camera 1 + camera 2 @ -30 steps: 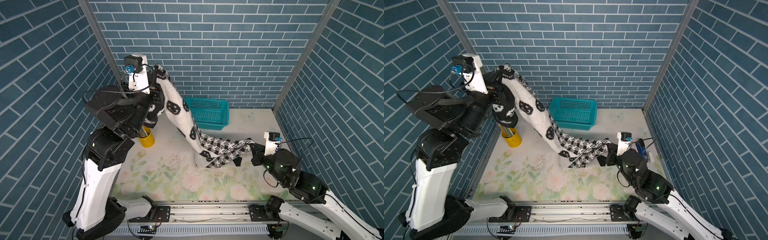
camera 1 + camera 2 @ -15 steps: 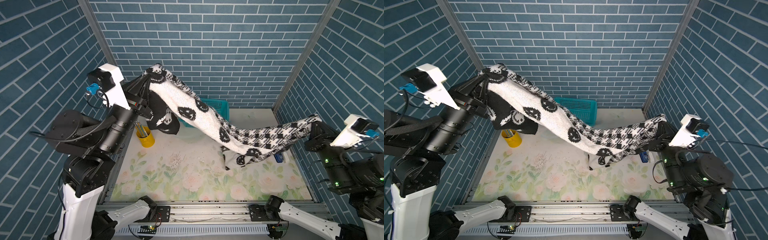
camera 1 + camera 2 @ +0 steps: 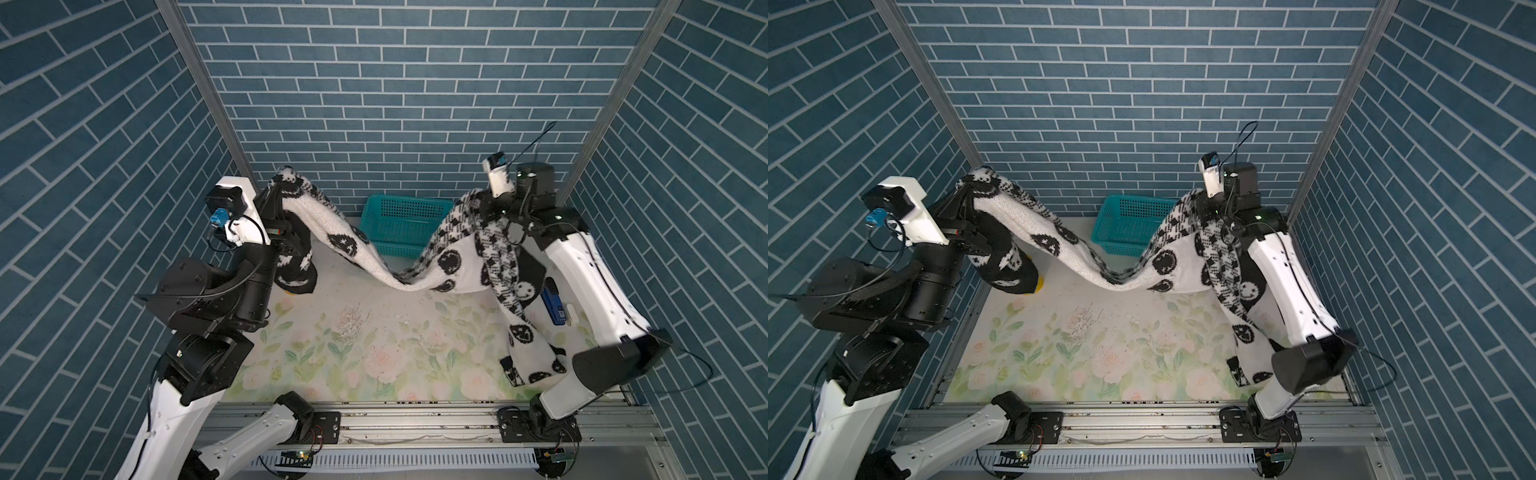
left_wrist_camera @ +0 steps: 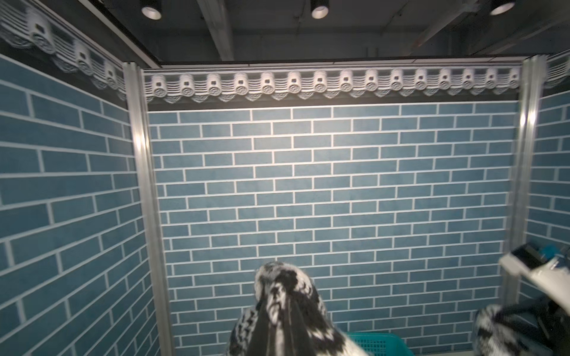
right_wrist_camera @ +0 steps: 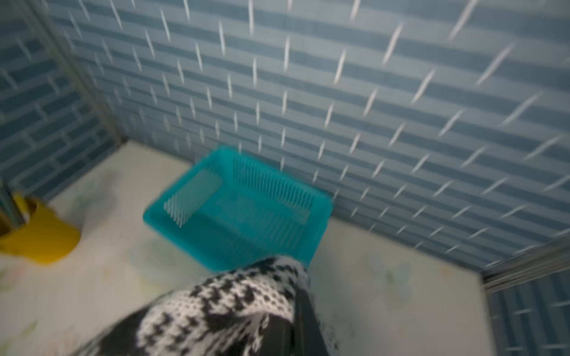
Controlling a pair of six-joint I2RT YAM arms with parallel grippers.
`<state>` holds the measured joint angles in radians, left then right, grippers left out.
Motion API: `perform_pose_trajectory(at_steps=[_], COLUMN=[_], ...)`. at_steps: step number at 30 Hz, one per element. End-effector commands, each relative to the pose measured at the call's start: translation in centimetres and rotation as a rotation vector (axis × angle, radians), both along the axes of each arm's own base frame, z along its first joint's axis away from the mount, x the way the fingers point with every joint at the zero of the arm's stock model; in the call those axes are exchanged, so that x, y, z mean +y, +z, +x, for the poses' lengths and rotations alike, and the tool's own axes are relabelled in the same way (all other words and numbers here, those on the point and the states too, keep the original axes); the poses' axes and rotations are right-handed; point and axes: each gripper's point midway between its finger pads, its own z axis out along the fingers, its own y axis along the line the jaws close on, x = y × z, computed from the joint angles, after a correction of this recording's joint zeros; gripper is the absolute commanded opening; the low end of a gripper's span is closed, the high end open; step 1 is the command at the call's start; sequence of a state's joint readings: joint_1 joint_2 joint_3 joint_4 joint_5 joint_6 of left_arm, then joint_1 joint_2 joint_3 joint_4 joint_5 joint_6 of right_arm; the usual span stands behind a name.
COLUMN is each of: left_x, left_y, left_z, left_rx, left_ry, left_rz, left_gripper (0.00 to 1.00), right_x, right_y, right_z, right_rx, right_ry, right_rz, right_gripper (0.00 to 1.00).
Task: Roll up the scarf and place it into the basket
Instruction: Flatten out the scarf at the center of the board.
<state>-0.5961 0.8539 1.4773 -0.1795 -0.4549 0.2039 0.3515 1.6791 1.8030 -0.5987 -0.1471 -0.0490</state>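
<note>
The black-and-white scarf point(image 3: 361, 253) point(image 3: 1084, 262) hangs in the air between both arms and sags in front of the teal basket point(image 3: 399, 216) point(image 3: 1129, 216). My left gripper point(image 3: 276, 195) point(image 3: 967, 187) is shut on its smiley end at the back left, the cloth bunched over the jaws point(image 4: 279, 296). At the back right my right gripper point(image 3: 484, 203) point(image 3: 1200, 203) is shut on the check band point(image 5: 234, 302). A long tail drapes down the right arm to the mat. The basket point(image 5: 240, 215) stands empty against the back wall.
A yellow pencil cup point(image 5: 40, 234) point(image 3: 1039, 282) stands at the back left, mostly hidden behind the scarf's hanging end. A blue object point(image 3: 552, 303) lies on the floral mat point(image 3: 374, 345) beside the right arm. Brick walls close in three sides.
My right gripper has lifted the check end off the mat and carried it to the back right. The left arm swung with its end. The scarf now spans both grippers.
</note>
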Motion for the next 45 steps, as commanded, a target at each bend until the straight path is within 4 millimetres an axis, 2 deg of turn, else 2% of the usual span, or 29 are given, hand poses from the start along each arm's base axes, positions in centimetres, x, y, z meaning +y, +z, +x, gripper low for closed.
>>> perform_pose_trajectory(at_steps=[1,2,3,4,5,7,9,10,13,16,21,24,26,29,32,35,39,40,41,42,44,45], left_x=[3.1,3.5,3.7,3.9,4.0,4.1,4.3,4.5,5.1,5.5,5.0,4.7,4.7,4.8,4.7,4.8,5.7,5.9,6.2,6.4,6.7,7.0], left_y=[0.1,-0.2,-0.3,-0.5,-0.6,-0.9,-1.3,-1.5,-1.9,-1.9,-2.1,-2.3,-2.1,-2.0,-2.1,-2.0,-1.4,-1.2,-1.2,-1.0,-0.9,-0.9], left_z=[-1.2,-1.3,-1.4,-1.4,-1.4,-1.1,-0.7,-0.5,-0.4,-0.4,0.6,1.2,1.2,1.1,1.4,1.5,0.7,0.3,0.2,-0.1,-0.4,-0.7], left_rx=[-0.042,-0.04,-0.04,-0.036,-0.03,-0.015,0.003,0.009,0.016,0.01,0.028,0.032,0.027,0.024,0.034,0.039,0.026,0.022,0.022,0.019,0.021,0.02], left_ry=[0.138,0.157,0.169,0.181,0.193,0.217,0.255,0.274,0.337,0.382,0.377,0.365,0.359,0.359,0.364,0.376,0.401,0.406,0.416,0.424,0.436,0.442], left_rz=[-0.046,-0.044,-0.04,-0.032,-0.021,-0.001,0.026,0.037,0.074,0.101,0.119,0.118,0.111,0.109,0.119,0.124,0.111,0.109,0.11,0.109,0.11,0.11], left_gripper=[0.0,0.0,0.0,0.0,0.0,0.0,0.0,0.0,0.0,0.0,0.0,0.0,0.0,0.0,0.0,0.0,0.0,0.0,0.0,0.0,0.0,0.0], right_x=[2.1,1.6,1.0,0.6,0.0,-1.4,-2.7,-3.5,-5.7,-5.6,-3.6,-2.5,-3.2,-4.7,-6.4,-8.0,-9.7,-10.0,-10.0,-10.2,-11.1,-11.5], right_y=[-9.6,-11.9,-13.5,-14.7,-15.6,-16.3,-15.8,-15.6,-14.9,-15.4,-20.3,-22.2,-23.5,-24.6,-25.2,-26.8,-28.7,-28.7,-28.6,-28.4,-27.6,-26.8], right_z=[-3.0,-2.6,-2.1,-1.7,-1.1,-0.3,-0.4,-0.6,-3.2,-7.8,-17.6,-21.3,-23.5,-25.7,-26.8,-28.0,-29.3,-29.3,-29.2,-29.0,-28.7,-28.4], right_rx=[0.348,0.389,0.419,0.437,0.445,0.432,0.39,0.372,0.334,0.342,0.483,0.567,0.607,0.642,0.658,0.716,0.765,0.759,0.754,0.745,0.716,0.689], right_ry=[0.178,0.158,0.132,0.114,0.082,-0.002,-0.06,-0.095,-0.194,-0.197,-0.179,-0.191,-0.242,-0.306,-0.373,-0.413,-0.45,-0.462,-0.467,-0.48,-0.53,-0.561], right_rz=[0.081,0.067,0.055,0.041,0.018,-0.033,-0.047,-0.057,-0.047,0.055,-0.084,-0.129,-0.179,-0.233,-0.301,-0.405,-0.503,-0.512,-0.507,-0.511,-0.546,-0.554], right_gripper=[0.05,0.07,0.15,0.28,0.45,0.78,1.0,1.0,1.0,0.99,0.99,1.0,0.99,0.99,0.99,0.99,1.0,0.95,0.82,0.61,0.0,0.0])
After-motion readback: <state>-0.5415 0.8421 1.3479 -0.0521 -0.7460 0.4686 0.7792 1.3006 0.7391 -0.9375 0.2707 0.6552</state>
